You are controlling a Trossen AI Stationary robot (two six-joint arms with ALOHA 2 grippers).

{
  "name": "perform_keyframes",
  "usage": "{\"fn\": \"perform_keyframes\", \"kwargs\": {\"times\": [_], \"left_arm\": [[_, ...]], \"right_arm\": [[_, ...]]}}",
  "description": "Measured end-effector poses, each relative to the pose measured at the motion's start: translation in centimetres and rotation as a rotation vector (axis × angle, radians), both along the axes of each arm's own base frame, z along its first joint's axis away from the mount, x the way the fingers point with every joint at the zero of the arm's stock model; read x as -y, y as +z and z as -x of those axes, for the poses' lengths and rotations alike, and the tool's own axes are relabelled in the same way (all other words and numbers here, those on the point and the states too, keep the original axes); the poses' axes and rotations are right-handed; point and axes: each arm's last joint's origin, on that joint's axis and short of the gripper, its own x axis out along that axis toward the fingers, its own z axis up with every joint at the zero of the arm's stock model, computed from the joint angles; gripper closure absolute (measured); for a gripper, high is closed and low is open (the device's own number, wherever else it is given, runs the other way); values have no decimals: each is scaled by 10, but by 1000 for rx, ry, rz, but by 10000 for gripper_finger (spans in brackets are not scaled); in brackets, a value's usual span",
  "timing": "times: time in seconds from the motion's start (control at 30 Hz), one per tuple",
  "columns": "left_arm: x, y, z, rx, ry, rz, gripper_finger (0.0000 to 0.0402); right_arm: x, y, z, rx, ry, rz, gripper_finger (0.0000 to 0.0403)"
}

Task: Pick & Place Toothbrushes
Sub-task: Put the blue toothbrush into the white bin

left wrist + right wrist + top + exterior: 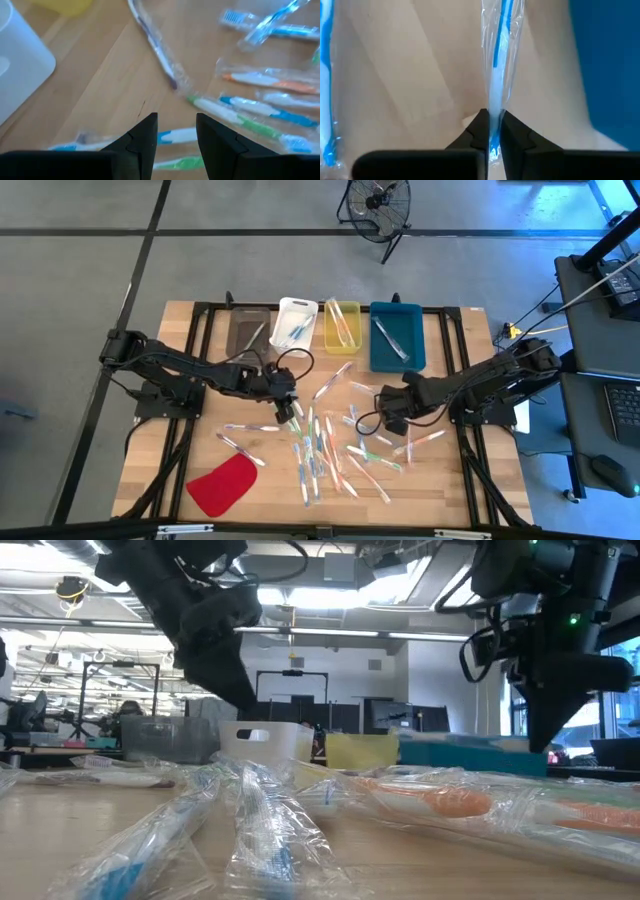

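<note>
Toothbrushes [325,445] lay mostly loose in a big heap in the middle of the wooden desk [180,330], so most of the job was left. At the far side stood four bins in a row: grey [248,330], white [293,322], yellow [342,325] and blue [397,335]. Each held only a brush or two. The left tool [286,408] hung open over the heap's left edge, holding nothing. The right tool [491,131] was shut tight on a blue wrapped toothbrush [500,55].
</note>
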Motion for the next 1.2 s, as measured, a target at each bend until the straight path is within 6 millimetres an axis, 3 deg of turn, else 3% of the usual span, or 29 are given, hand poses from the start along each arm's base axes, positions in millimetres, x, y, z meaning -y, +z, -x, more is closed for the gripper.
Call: {"fn": "perform_keyframes", "kwargs": {"times": [0.17,0.33,0.53,0.97,1.2], "left_arm": [[0,5,-6,72,-30,-23,272],[1,11,-11,134,-73,-81,272],[1,17,-15,187,-121,-156,272],[-5,26,-21,284,-127,-199,270],[-13,25,-21,278,-97,-200,230]], "right_arm": [[5,6,8,64,38,72,384],[13,-1,25,149,22,71,372],[17,-9,31,333,25,23,380],[13,-19,10,749,42,-2,380],[8,-23,-10,883,80,5,377]]}}
